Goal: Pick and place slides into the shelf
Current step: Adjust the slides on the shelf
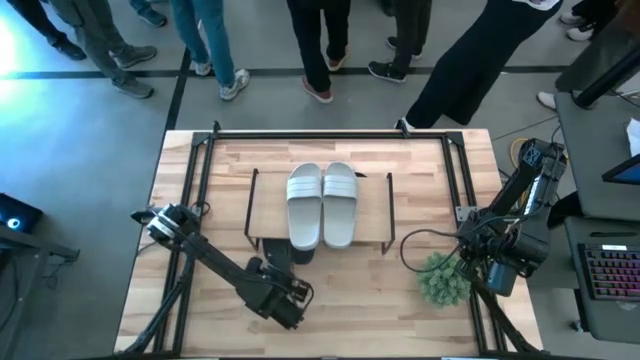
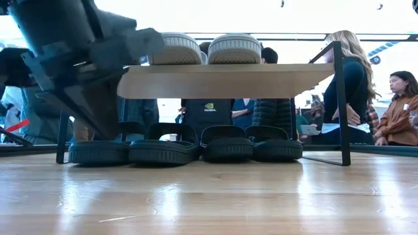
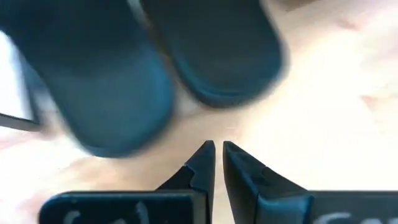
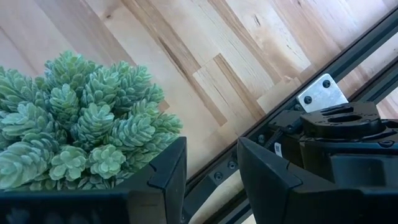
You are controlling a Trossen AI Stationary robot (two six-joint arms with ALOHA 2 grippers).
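Observation:
Two pale grey-white slides [image 1: 321, 205] lie side by side on the shelf's light-wood top board [image 1: 370, 210]; they also show in the low view [image 2: 204, 49]. Several black slides [image 2: 163, 150] rest on their soles in a row on the table under the board [image 2: 222, 81]. Two black heels stick out past the shelf's near edge. My left gripper [image 3: 219, 149] is shut and hovers just on the near side of two black slides [image 3: 106, 81], touching nothing. My right gripper [image 4: 211, 149] is open and waits at the table's right near corner.
A small green succulent plant [image 4: 74, 124] stands on the table next to my right gripper, near the right edge [image 1: 440, 280]. A black metal frame [image 1: 330, 137] runs round the tabletop. People stand beyond the far edge. Bare wood lies on the near side of the shelf.

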